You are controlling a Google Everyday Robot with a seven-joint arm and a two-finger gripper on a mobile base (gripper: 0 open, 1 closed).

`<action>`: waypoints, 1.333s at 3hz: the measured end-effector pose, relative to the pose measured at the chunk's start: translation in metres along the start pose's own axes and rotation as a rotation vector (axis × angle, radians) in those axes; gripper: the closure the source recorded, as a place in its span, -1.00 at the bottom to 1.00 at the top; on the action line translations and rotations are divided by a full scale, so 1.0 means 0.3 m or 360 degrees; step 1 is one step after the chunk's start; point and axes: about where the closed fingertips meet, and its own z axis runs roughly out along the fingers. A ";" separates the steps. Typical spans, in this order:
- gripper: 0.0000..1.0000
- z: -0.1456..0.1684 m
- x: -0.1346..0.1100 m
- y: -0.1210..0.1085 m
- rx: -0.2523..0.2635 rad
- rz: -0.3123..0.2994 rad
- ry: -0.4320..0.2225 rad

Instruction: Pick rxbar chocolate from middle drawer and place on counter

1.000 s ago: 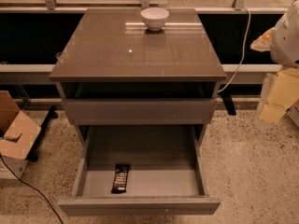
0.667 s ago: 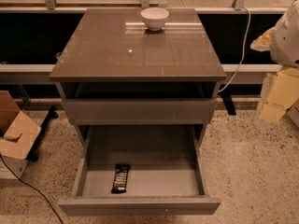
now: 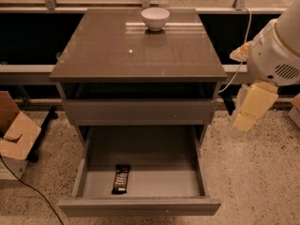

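The task is at its start: the rxbar chocolate (image 3: 121, 179) lies in the open middle drawer (image 3: 159, 184), lower centre; the gripper (image 3: 243, 120) hangs at right, fingers apart; the desk (image 3: 140, 55) has no bar yet

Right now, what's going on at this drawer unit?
The middle drawer is pulled open, and the rxbar chocolate lies flat on its floor near the front left. The robot's tool hangs off to the right, above the level of the counter and well clear of the bar. A white bowl sits near the counter's back edge. The bar has not been picked up yet.
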 end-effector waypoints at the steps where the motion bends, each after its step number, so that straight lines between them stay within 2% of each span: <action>1: -1.00 0.105 -0.036 0.012 -0.0012 -0.0015 -0.0163; 2: -1.00 0.213 -0.068 0.011 -0.0001 0.0007 -0.0327; 3: -1.00 0.213 -0.069 0.012 -0.0002 0.0007 -0.0327; 4: -1.00 0.284 -0.114 0.034 -0.0040 0.0002 -0.0373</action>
